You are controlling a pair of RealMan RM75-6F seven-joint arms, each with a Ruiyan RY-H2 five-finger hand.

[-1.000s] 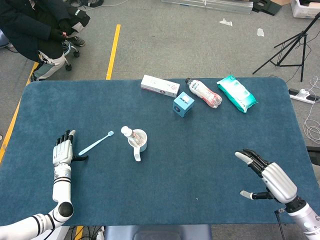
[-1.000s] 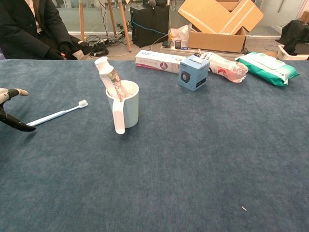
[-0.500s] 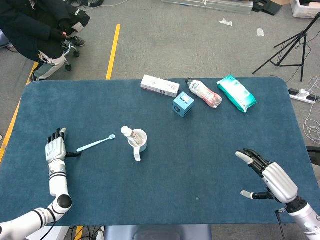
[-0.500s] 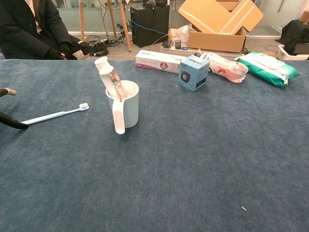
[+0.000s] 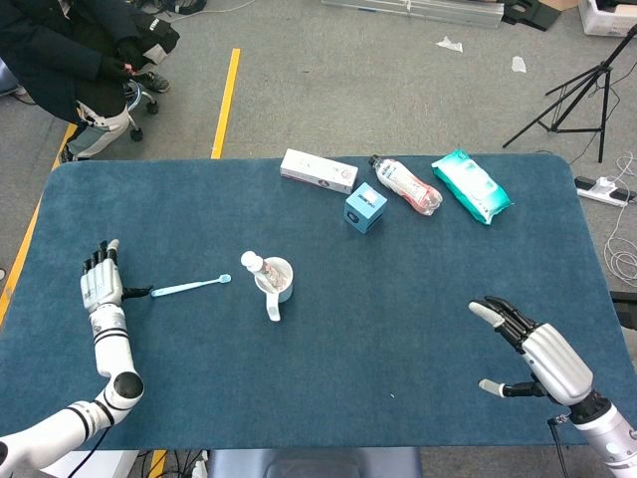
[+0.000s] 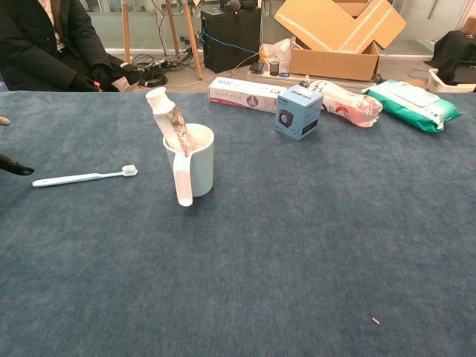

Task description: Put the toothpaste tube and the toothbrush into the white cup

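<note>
A: Far left first. What is the left hand (image 5: 101, 281) doing?
B: Fingers straight and apart, holding nothing, thumb tip just beside the handle end of the light blue toothbrush (image 5: 190, 288). Whether it touches, cannot tell. The chest view only catches a dark fingertip and a pale one at the frame edge.

A: The toothbrush itself?
B: Flat on the blue table (image 5: 398, 329), bristle end toward the white cup (image 5: 278, 281), a small gap between them. It is not in the cup.

A: And the toothpaste tube (image 6: 168, 117)?
B: Already in the cup, standing tilted, cap end up and leaning left above the rim. The cup's handle faces the robot.

A: Farther back?
B: Along the far edge, a white toothpaste box (image 5: 318, 170), then a small blue cube-shaped box (image 5: 365, 208), a plastic bottle with a pink label (image 5: 407, 185) lying down, and a teal wipes pack (image 5: 472, 186).

A: Right side?
B: The right hand (image 5: 532, 352) is at the near right of the table, spread and empty, well apart from everything. It shows only in the head view.

A: Anything off the table?
B: A seated person in dark clothes (image 5: 70, 60) at top left.
</note>
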